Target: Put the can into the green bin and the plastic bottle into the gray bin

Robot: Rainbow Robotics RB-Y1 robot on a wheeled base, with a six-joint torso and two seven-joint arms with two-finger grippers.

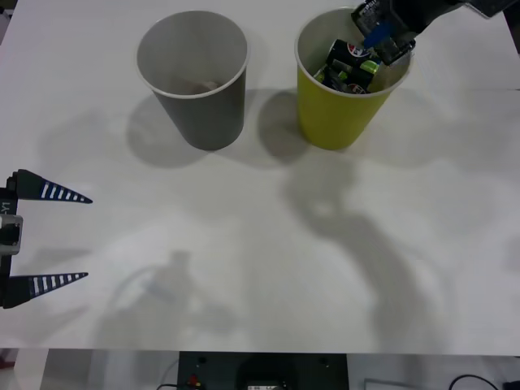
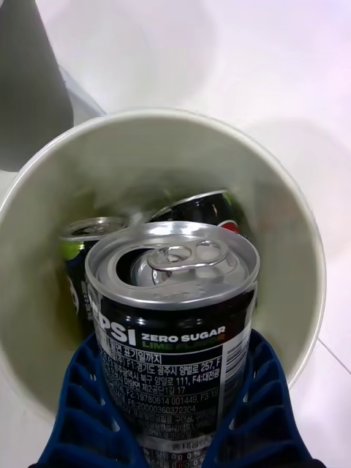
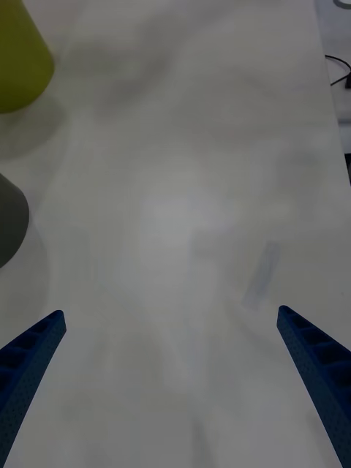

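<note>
The right gripper (image 1: 382,41) blocks part of the far rim of the green bin (image 1: 337,118) in the front view, and its arm runs off the top edge. Its blue fingers (image 2: 84,409) cover the lower sides of the can (image 2: 172,314), whose base is cut by the picture's edge. Two other cans (image 2: 91,234) lie half hidden behind it. What rests in the gray bin (image 1: 207,114) is too dim to tell.
</note>
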